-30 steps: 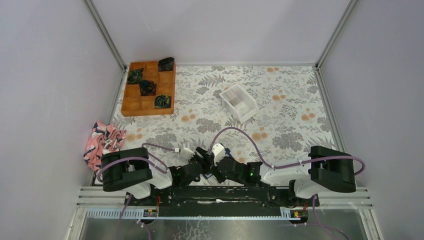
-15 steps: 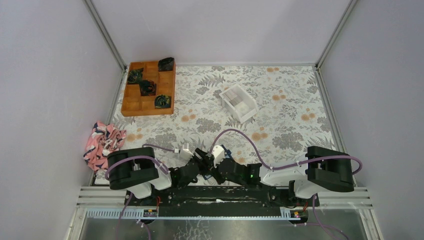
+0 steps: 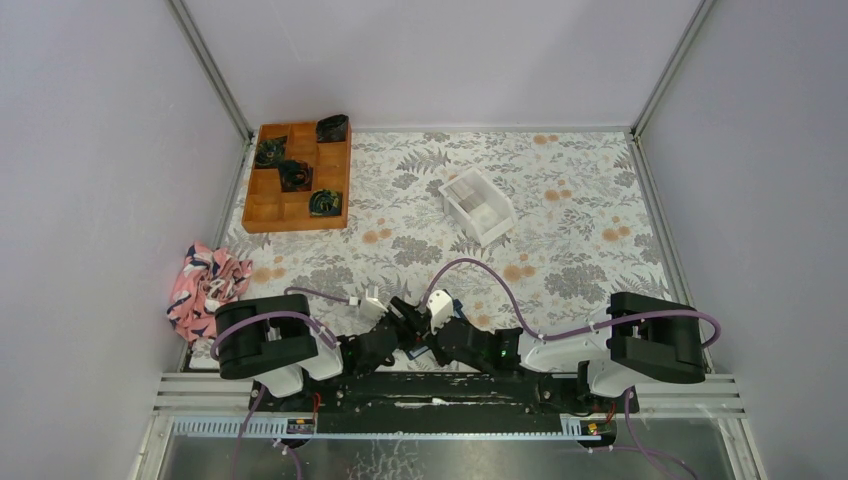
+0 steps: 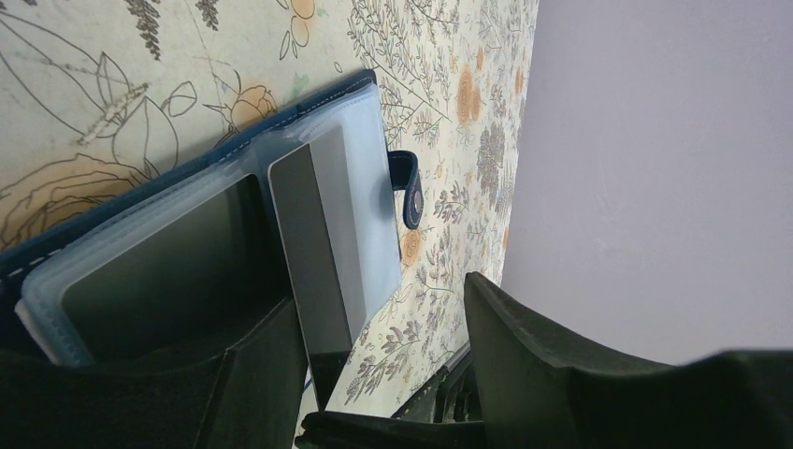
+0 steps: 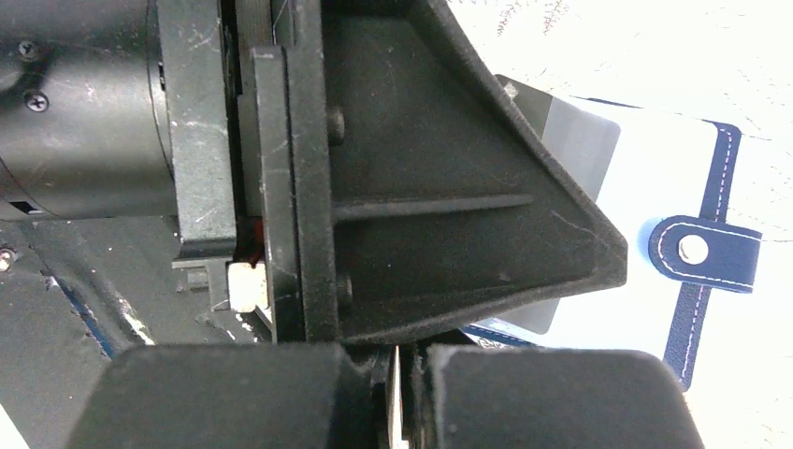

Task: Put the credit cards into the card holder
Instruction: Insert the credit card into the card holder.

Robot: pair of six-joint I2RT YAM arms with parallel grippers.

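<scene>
Small folding card holder (image 4: 374,178) spread open flat on the flower-patterned table (image 3: 560,200), at the middle of its near edge, under the two meeting grippers. Dark navy outside with pale stitching, clear pale-blue slot pockets inside, a navy strap (image 4: 409,192) with a round metal snap sticking out from one side. One dark rectangular plastic card (image 4: 168,281) seated in a pocket. Beside it a pale grey thin plastic card (image 4: 323,234), tilted, far end over the next pocket; in or merely on it, impossible to tell. Both arms folded low, forearms turned inward toward each other. Left gripper (image 4: 383,309) wide, jaws apart, one finger (image 5: 449,187) down close beside the grey card. Right gripper (image 5: 397,393) pinched tight on a thin pale sliver, seemingly that grey card's near edge.
</scene>
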